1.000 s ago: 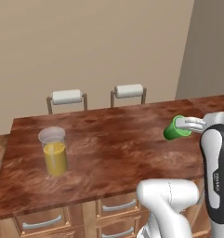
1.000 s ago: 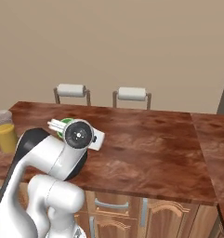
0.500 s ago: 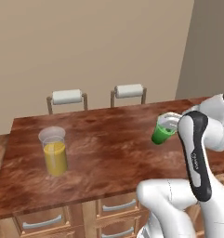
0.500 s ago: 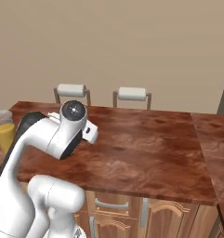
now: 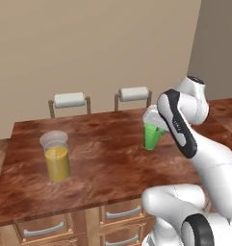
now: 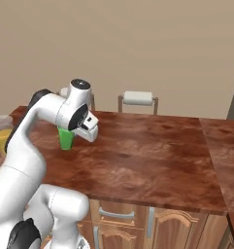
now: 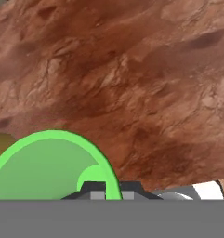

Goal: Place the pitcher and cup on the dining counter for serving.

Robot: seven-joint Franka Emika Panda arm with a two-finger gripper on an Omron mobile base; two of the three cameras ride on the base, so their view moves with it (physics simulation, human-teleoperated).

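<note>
No readable text, label, brand or number on anything here

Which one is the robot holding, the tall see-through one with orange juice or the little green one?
The little green cup. The gripper jaws are shut on its rim, while the tall pitcher of orange liquid stands alone, far across the dining counter.

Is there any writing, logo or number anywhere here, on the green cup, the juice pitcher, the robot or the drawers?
None: no text can be read.
The cup is plain green.
The pitcher is clear, with no label.
The dining counter and its drawers carry no marks.
The tool, shut on the cup's rim, bears no lettering.
</note>
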